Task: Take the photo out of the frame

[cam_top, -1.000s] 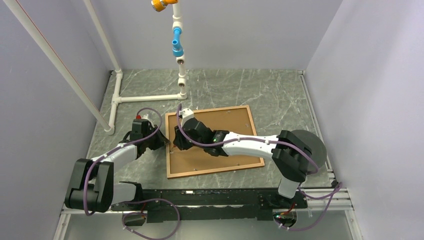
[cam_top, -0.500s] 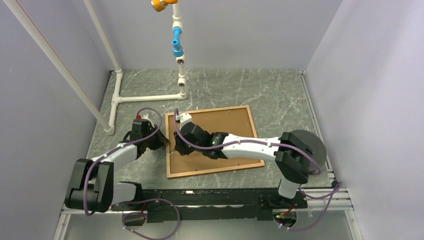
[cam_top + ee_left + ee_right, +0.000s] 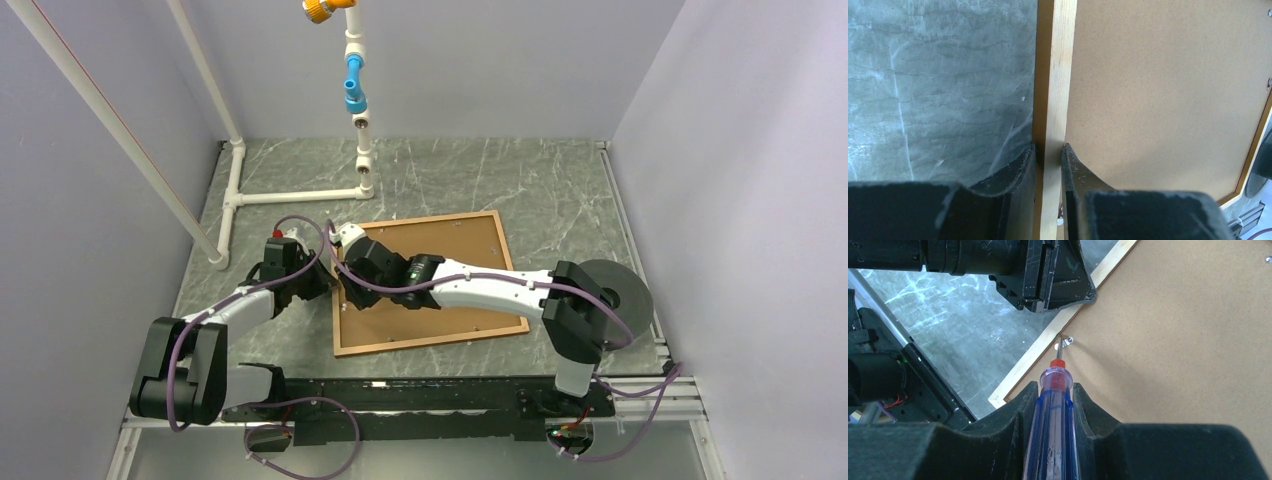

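The frame (image 3: 430,345) lies face down on the grey table, so its brown backing board (image 3: 455,250) faces up and the photo is hidden under it. My left gripper (image 3: 1049,150) is shut on the frame's pale left rail (image 3: 1058,75), one finger on each side. My right gripper (image 3: 1054,390) is shut on a blue screwdriver (image 3: 1054,415). The screwdriver's tip touches a small metal tab (image 3: 1064,342) on the board just inside that rail. In the top view both grippers meet at the frame's left edge (image 3: 338,290).
A white pipe structure (image 3: 240,195) with a blue fitting (image 3: 354,90) stands at the back left. A dark round disc (image 3: 620,285) sits right of the frame. Walls close in on both sides.
My right arm has turned its gripper a little, keeping the screwdriver at the frame's left edge. The left gripper has kept its hold and place.
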Controlling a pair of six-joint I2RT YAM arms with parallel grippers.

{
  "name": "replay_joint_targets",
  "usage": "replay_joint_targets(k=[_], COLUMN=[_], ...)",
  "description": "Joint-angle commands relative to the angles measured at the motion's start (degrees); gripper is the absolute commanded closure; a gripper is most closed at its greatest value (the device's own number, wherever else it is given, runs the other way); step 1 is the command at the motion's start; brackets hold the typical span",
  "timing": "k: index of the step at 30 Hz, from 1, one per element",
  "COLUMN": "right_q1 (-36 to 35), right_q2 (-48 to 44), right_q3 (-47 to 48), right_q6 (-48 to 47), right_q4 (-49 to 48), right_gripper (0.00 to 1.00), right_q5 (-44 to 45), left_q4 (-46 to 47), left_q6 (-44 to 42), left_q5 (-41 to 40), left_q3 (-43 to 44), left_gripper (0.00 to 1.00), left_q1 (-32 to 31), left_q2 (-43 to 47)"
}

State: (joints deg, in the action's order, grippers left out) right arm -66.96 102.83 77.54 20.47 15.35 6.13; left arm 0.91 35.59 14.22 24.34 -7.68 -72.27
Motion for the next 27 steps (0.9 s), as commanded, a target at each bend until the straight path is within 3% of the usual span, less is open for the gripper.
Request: replay_joint_targets(k=[1,9,15,27], right_q1=[-0.51,-0.76,-0.08,8.57], right_q2=[0.78,-14.60,-24.86,-24.12], right_q3=[2.48,-4.80,-10.65,-21.51], right_q6=[-0.79,1.19,1.41,6.79], right_q4=[9.54,5.72,1.88,-2.80], right_gripper=[1.00,1.00,1.00,1.00], right_q5=[5.19,5.64,12.08,9.76], left_q4=[-1.50,-1.41,-1.35,-1.35], left_q6=[-1.91,-1.89,-1.97,-2.22], left_q5=[-1.08,-0.56,-0.28,0.11], left_q3=[-0.73,-0.84,-0.75,-0.69], left_gripper=[1.00,1.00,1.00,0.98], left_q1=[0.12,0.12,0.12,0.13], left_q2=[-1.64,-1.66,-1.78,-1.95])
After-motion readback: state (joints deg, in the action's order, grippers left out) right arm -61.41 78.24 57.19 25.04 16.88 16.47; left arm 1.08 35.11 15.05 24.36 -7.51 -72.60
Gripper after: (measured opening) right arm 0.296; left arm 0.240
